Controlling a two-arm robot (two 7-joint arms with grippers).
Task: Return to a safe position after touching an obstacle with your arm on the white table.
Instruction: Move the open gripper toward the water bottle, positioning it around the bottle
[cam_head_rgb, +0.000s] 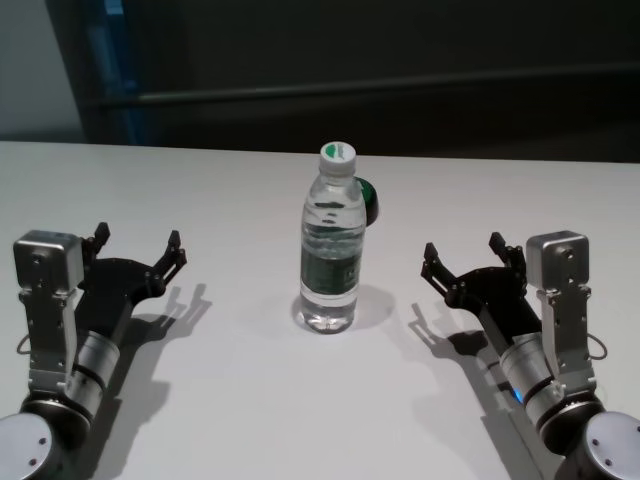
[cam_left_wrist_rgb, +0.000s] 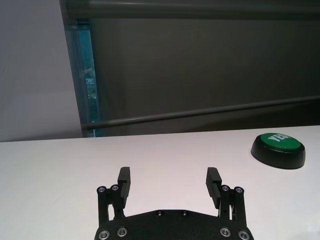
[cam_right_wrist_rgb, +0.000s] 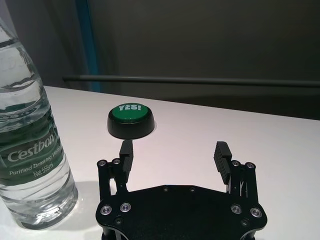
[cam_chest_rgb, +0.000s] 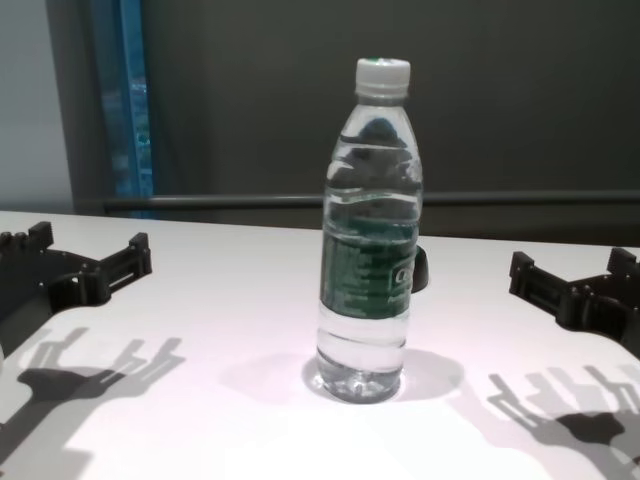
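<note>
1. The obstacle, a water bottle (cam_head_rgb: 331, 240), stands upright near the middle of the white bench (cam_head_rgb: 240, 400), roughly halfway between its near and far edges; a green button (cam_right_wrist_rgb: 131, 120) sits just behind it toward the far edge, apart from it.
2. The left gripper (cam_head_rgb: 137, 249) hangs low over the left side of the bench, its jaws spread wide and holding nothing; the right gripper (cam_head_rgb: 463, 258) mirrors it on the right side, jaws likewise spread and empty.
3. Both arms sit well apart from the bottle, so I judge the step in hand to be the retreat itself, and largely done; neither arm touches the bottle now.
4. To finish it well: draw whichever arm is at work straight back toward the near edge, away from the bottle, not across the middle of the bench; keep the jaws clear of the surface, as their shadows lie close beneath them.
5. The bottle is tall and narrow, so a sideways brush would probably topple it; keep the elbow and forearm wide of it.
</note>
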